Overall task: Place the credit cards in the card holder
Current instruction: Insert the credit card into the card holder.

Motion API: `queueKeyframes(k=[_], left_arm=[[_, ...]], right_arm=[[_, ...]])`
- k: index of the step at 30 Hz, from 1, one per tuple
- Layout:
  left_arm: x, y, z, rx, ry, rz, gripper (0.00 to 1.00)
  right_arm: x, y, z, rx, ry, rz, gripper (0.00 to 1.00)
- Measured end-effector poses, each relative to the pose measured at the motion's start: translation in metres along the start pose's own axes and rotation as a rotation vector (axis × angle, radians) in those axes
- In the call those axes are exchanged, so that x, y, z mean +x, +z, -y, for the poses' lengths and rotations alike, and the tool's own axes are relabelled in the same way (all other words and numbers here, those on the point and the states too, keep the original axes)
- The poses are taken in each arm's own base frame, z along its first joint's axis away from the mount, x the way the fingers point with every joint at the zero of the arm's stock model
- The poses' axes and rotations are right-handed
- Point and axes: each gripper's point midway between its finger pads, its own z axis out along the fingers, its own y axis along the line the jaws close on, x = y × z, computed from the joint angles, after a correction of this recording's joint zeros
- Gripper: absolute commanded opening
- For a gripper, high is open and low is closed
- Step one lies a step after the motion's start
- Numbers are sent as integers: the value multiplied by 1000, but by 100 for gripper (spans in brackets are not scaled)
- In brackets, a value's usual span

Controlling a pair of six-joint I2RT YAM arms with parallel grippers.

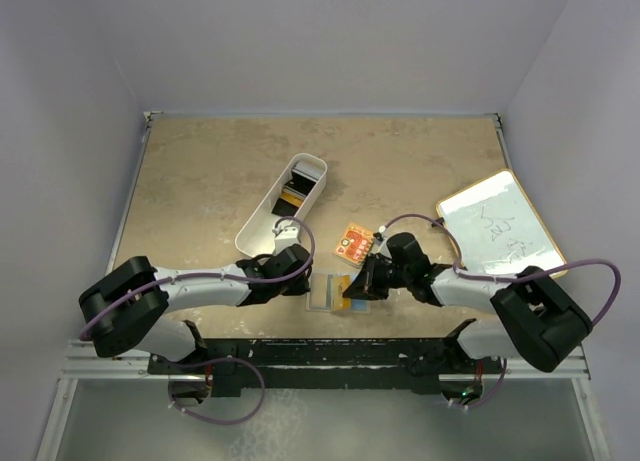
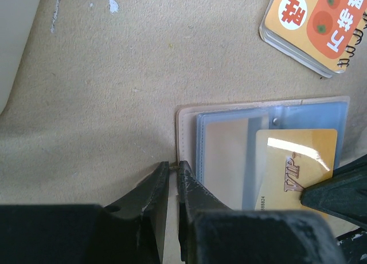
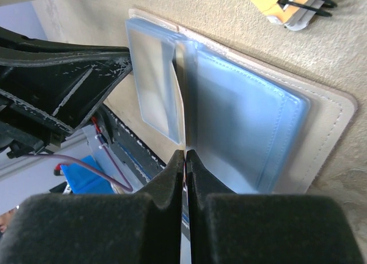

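Note:
The beige card holder (image 1: 328, 293) lies open near the table's front edge, its clear sleeves facing up (image 2: 186, 132) (image 3: 327, 121). My left gripper (image 1: 305, 279) (image 2: 174, 164) is shut on the holder's left cover edge. A gold credit card (image 2: 292, 161) marked VIP lies over the sleeves. My right gripper (image 1: 362, 284) (image 3: 184, 154) is shut on it, and the card shows edge-on between the fingers at the holder's fold. More credit cards (image 1: 292, 196), black and orange, lie in the white bin (image 1: 255, 231).
An orange-red spiral-bound notebook (image 1: 353, 244) (image 2: 321, 29) (image 3: 292, 9) lies just behind the holder. A white board (image 1: 500, 226) rests at the right edge of the table. The bin's wall (image 2: 11, 40) is behind my left gripper.

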Motion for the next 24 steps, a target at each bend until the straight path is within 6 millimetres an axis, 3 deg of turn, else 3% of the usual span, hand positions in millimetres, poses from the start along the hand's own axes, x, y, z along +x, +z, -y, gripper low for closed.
queueKeyframes(k=[24], left_arm=[[1,0,0,1,2,-1,8]], right_arm=[[-9,9,11,30,-105,-27,3]])
